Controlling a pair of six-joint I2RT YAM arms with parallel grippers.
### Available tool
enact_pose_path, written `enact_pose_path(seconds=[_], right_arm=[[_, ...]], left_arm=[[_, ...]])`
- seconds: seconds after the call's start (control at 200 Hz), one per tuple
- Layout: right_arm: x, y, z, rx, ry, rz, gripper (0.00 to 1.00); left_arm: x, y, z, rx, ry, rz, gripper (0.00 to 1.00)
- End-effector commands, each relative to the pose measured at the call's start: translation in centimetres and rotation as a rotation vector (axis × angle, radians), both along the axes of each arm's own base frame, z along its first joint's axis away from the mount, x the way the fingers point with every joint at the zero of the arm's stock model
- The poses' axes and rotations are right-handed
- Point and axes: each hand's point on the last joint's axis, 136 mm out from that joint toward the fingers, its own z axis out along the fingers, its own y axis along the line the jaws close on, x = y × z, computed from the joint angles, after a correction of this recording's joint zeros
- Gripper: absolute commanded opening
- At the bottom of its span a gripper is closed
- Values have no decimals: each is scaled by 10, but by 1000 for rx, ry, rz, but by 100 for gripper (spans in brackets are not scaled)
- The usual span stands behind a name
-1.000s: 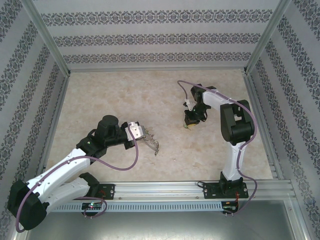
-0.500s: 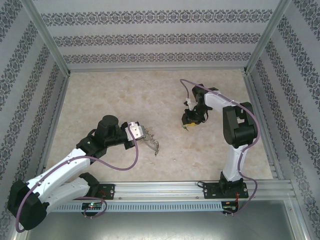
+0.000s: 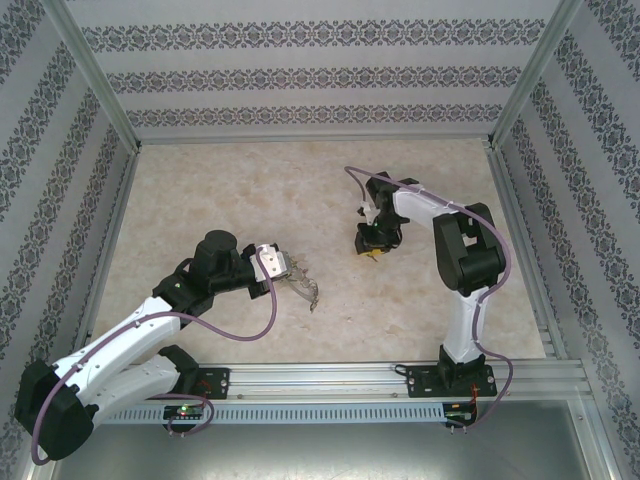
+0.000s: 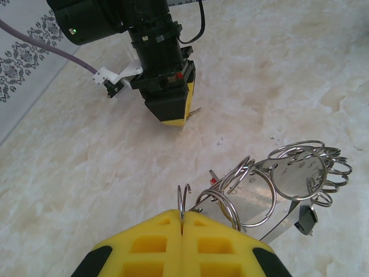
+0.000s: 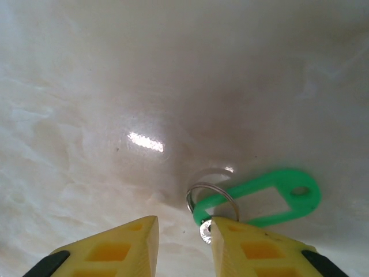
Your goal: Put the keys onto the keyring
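My left gripper (image 4: 183, 216) is shut on the keyring (image 4: 182, 199), a thin grey wire loop sticking up between the yellow pads. Several silvery split rings (image 4: 300, 167) and flat metal pieces hang from it, clear of the table, with a tiny red bit (image 4: 214, 180) among them. From above, the left gripper (image 3: 300, 283) holds the keyring (image 3: 312, 295) at table centre. My right gripper (image 5: 184, 225) stands open just over the table. A green-headed key (image 5: 265, 196) with a small ring lies flat beside the right finger (image 5: 253, 251), touching its inner edge. The right gripper (image 3: 371, 250) points down, right of centre.
The table (image 3: 250, 200) is pale marble, walled by patterned panels (image 3: 300, 75) on three sides. A metal rail (image 3: 330, 380) runs along the near edge. In the left wrist view the right gripper (image 4: 173, 118) hangs a short way beyond the keyring.
The right gripper has opened from shut and its arm has shifted a little left. The left arm has kept still with the keyring.
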Motion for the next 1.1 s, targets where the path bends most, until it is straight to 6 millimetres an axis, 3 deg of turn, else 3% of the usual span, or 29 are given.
enact_pose_path(seconds=[0.0, 0.16, 0.275, 0.59, 0.934, 1.094], right_arm=[[0, -7, -3, -70, -3, 5, 32], [7, -2, 19, -21, -72, 3, 33], [16, -12, 26, -31, -109, -29, 33], [7, -21, -6, -119, -41, -21, 36], [3, -3, -18, -91, -8, 7, 35], [3, 0, -18, -124, -19, 33, 27]], left_arm=[[6, -2, 19, -51, -44, 2, 0], [6, -2, 18, -50, -42, 3, 0], [6, -3, 18, -49, -40, 0, 0], [7, -2, 19, -50, -42, 4, 0], [6, -2, 19, -49, -44, 2, 0], [5, -2, 19, -49, -42, 3, 0]])
